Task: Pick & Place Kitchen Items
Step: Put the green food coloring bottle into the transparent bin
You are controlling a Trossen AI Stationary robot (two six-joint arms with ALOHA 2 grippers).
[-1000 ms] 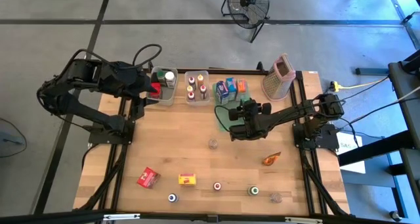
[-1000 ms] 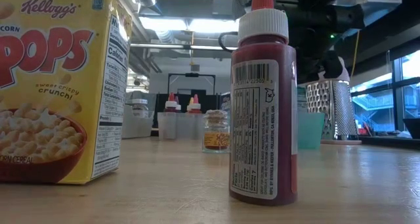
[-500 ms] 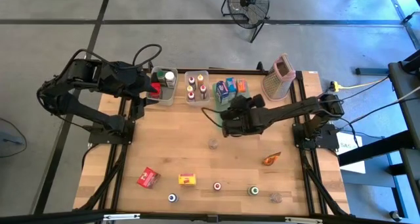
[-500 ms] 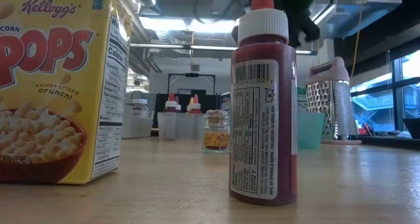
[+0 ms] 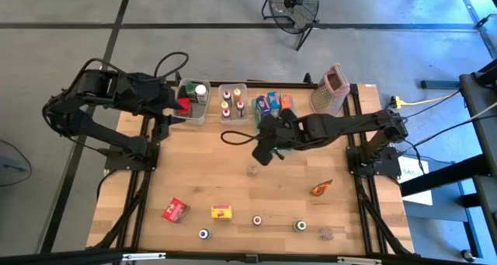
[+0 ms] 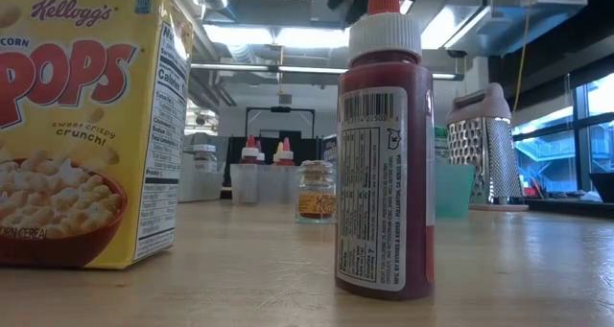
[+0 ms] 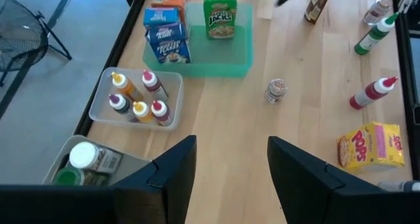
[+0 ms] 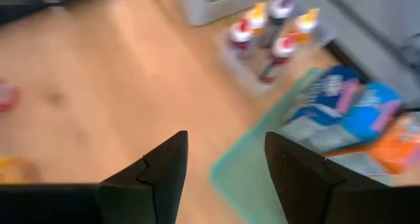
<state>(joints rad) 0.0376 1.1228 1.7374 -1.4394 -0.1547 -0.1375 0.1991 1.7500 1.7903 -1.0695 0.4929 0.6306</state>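
Right pincer [image 5: 262, 155] hangs over mid-bench, fingers apart, nothing in them, just short of the small glass spice jar [image 5: 251, 170] standing alone on the wood. Looks like the jar is next: come straight down, centre on the lid, and close gently, since smooth round glass will likely slip. Left pincer [image 7: 226, 168] waits above the clear bin [image 5: 189, 112] at the back-left, also apart and empty. The cartons [image 5: 269, 103] on the green tray [image 5: 258, 131] are matte cardboard.
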